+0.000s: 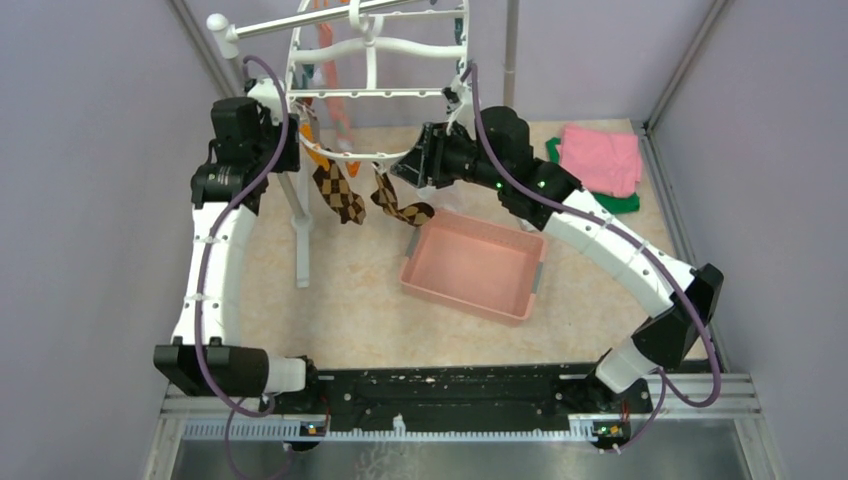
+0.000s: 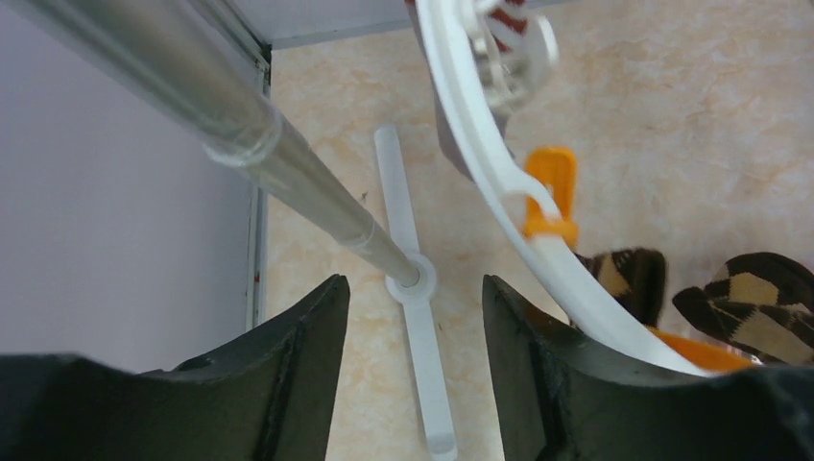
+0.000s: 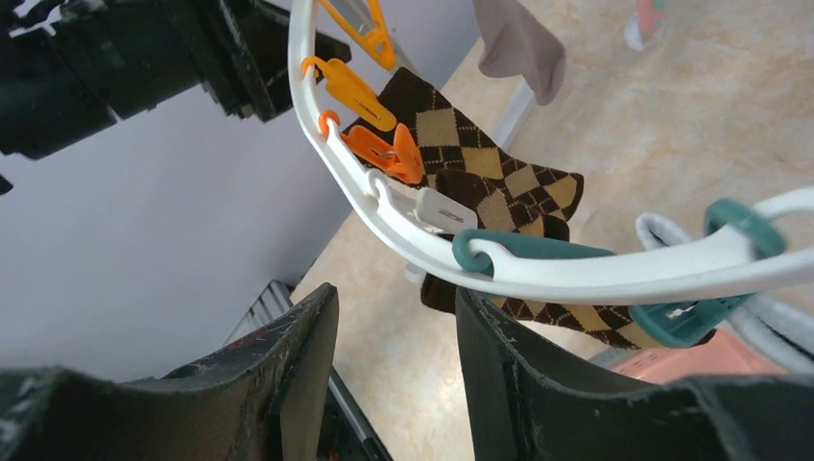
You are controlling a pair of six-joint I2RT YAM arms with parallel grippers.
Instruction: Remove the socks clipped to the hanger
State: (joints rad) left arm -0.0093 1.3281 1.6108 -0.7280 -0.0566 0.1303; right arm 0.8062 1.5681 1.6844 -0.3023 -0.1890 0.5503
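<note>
The white hanger [image 1: 375, 60] hangs from the stand at the back, its near rim carrying orange and teal clips. Two brown diamond-patterned socks [image 1: 338, 190] [image 1: 400, 205] dangle from that rim. My left gripper [image 1: 292, 148] is at the rim's left end, open; in the left wrist view the rim [image 2: 480, 144] and an orange clip [image 2: 552, 192] pass just outside its right finger [image 2: 538, 365], and nothing lies between the fingers. My right gripper [image 1: 408, 165] is open at the rim's right side, empty, below the rim [image 3: 576, 274] and beside a clipped sock [image 3: 480, 163].
A pink tray [image 1: 470, 265] sits on the table below the right gripper. The stand's metal pole [image 2: 240, 125] and white foot [image 1: 300, 230] are close to the left gripper. Folded pink and green cloths [image 1: 600, 160] lie at the back right. A grey sock [image 3: 523, 43] hangs farther back.
</note>
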